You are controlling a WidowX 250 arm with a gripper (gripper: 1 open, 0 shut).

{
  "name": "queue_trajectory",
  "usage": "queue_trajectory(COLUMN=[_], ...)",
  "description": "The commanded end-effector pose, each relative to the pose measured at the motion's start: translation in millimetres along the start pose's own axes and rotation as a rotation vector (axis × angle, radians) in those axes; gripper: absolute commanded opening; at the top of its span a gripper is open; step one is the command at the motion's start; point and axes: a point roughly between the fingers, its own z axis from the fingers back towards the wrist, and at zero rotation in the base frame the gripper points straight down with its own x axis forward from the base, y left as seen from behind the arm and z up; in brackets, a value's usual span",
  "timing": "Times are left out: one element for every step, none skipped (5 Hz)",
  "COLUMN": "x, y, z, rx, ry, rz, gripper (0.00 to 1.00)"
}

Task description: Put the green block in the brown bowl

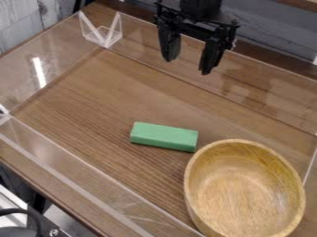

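One brown bowl [244, 190] lies nearest the camera, toward the lower right of the view, a single round shallow piece in pale wood with a thick rim. One green block [164, 136] lies flat on the wooden tabletop [93, 106], outside the bowl, just beside its rim on the upper-left side and apart from it. One robot arm [198, 13] reaches in at the top, its one pair of dark jaws [191, 50] spread wide, two fingers with nothing between them, well apart from the block. One clear, angular object [102, 31] stands near the upper-left corner.
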Motion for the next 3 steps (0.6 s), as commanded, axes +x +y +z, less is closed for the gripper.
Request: queue_trajectory(x=[-16.3, -47.4, -59.1], y=[-2.1, -7.3, -10.1], z=[-13.0, -26.3, -36.9], rx=[0.007, 0.021, 0.034], ry=[0.015, -0.012, -0.039], rz=[-0.250, -0.500, -0.658], gripper=[1.00, 1.00, 1.00])
